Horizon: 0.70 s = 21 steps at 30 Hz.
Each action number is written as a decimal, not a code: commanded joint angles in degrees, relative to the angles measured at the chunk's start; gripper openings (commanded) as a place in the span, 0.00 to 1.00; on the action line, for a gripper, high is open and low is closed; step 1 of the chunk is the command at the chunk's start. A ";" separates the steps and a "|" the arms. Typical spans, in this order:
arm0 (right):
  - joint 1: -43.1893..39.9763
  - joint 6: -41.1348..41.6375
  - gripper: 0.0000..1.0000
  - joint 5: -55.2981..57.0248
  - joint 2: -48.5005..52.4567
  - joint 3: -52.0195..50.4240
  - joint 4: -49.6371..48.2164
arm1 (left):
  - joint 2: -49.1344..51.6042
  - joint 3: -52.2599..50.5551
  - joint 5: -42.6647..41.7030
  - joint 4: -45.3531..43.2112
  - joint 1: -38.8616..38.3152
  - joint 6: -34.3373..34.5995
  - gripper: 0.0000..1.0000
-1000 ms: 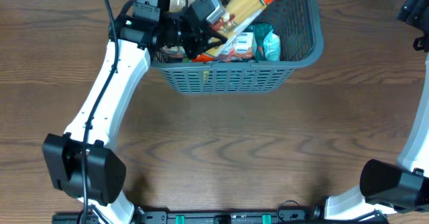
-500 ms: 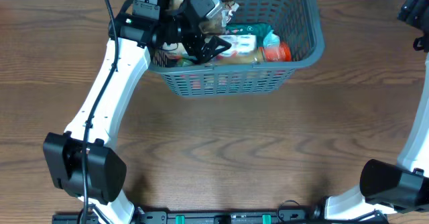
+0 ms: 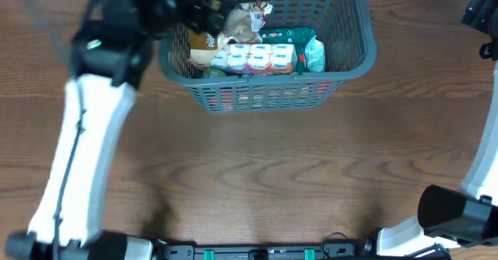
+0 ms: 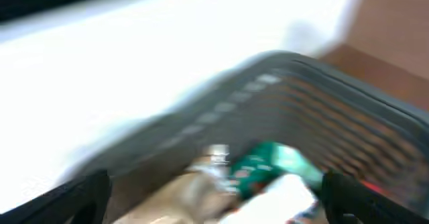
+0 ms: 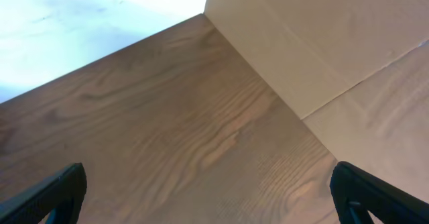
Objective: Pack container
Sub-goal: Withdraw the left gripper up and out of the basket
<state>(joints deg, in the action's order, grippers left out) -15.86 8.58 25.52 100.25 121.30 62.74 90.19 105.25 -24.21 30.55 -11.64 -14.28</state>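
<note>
Change: your left arm has swung leftward since the earlier frame. The left tool is now by the left rim of the container rather than over its middle. Motion blur smears both views of it.
Container: upright and flat at the far centre of the surface.
Contents: a row of white cups lies along the near wall. A green packet sits just behind them, with a crumpled brown bag to its left.
Left tool: fingers spread wide, nothing between them. Your wrist view looks past them into the container.
Right tool: fingers wide apart, holding nothing, above bare surface.
</note>
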 commanded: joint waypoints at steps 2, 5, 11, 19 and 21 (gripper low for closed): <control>-0.35 0.79 0.99 0.57 -0.50 0.61 -0.02 | -3.93 0.85 23.89 5.09 5.22 5.73 0.99; -0.35 0.79 0.99 0.57 -0.50 0.61 -0.02 | -5.20 0.85 31.82 12.15 9.92 8.76 0.99; -0.35 0.79 0.99 0.57 -0.50 0.61 -0.02 | -4.42 0.85 33.99 23.21 20.57 16.35 0.98; -0.35 0.81 0.99 0.57 -0.50 0.61 -0.02 | -4.09 0.83 33.73 24.11 25.14 18.23 0.98; -0.35 0.79 0.99 0.57 -0.50 0.61 -0.02 | -4.09 0.83 33.73 24.11 25.14 18.23 0.99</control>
<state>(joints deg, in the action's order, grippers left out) -15.86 8.58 25.52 100.25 121.30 62.74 85.78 105.78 8.47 54.28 13.30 2.70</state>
